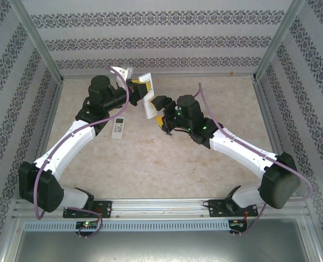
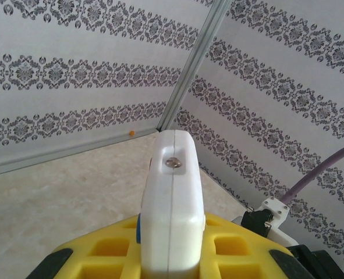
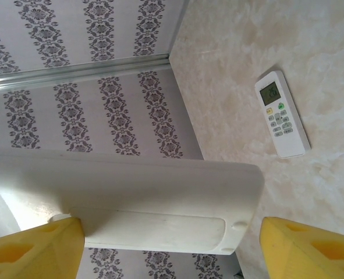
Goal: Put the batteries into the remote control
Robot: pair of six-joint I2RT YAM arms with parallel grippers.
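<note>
Top view: left gripper (image 1: 139, 90) holds remote control (image 1: 148, 103) raised over table (image 1: 205, 164), far centre; right gripper (image 1: 162, 112) just beside its lower end.

Left wrist: remote control (image 2: 172, 209) seen end-on, infrared LED in end face, pinched between yellow fingers (image 2: 102, 256).

Right wrist: plain white back of remote control (image 3: 148, 197), battery lid (image 3: 154, 229) looks seated. Right gripper (image 3: 169, 232) jaws spread, right finger clear of remote. Second remote (image 3: 282, 115) with display lies flat on table.

Count: two remotes, two arms.
</note>
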